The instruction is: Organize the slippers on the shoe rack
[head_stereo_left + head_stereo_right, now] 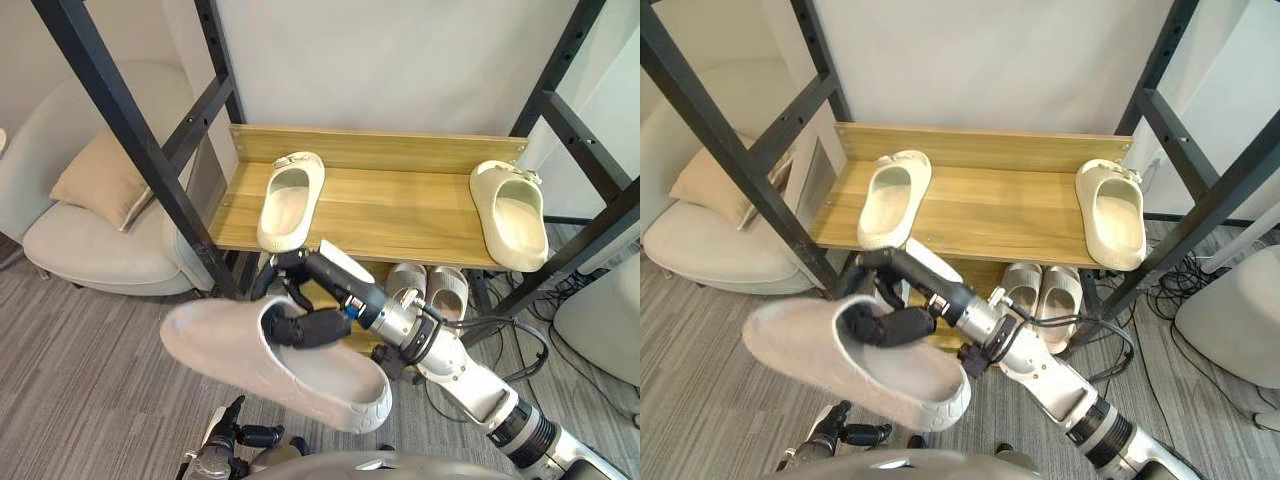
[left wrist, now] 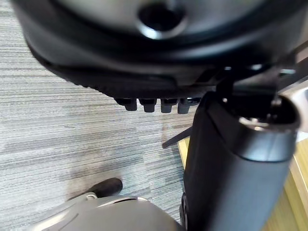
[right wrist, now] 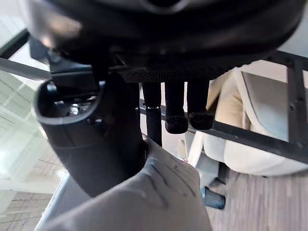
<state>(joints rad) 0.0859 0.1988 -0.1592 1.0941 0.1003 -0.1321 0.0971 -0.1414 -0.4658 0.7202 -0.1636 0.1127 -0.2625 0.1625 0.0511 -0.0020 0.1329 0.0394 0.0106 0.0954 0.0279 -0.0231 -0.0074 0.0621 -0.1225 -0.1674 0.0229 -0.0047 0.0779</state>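
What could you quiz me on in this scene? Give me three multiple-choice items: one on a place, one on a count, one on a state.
1. Where is the pale slipper that the right hand has?
A. On the armchair
B. In the air in front of the rack
C. On the wooden shelf

2. How many slippers lie on the wooden shelf?
A. Two
B. Four
C. None

3. What state is the right hand in?
A. Open and flat
B. Shut on the pale slipper
C. Curled and empty

Answers:
1. B: it hangs above the carpet, short of the shelf.
2. A: a left slipper and a right slipper.
3. B: the hand curls round the slipper's edge.
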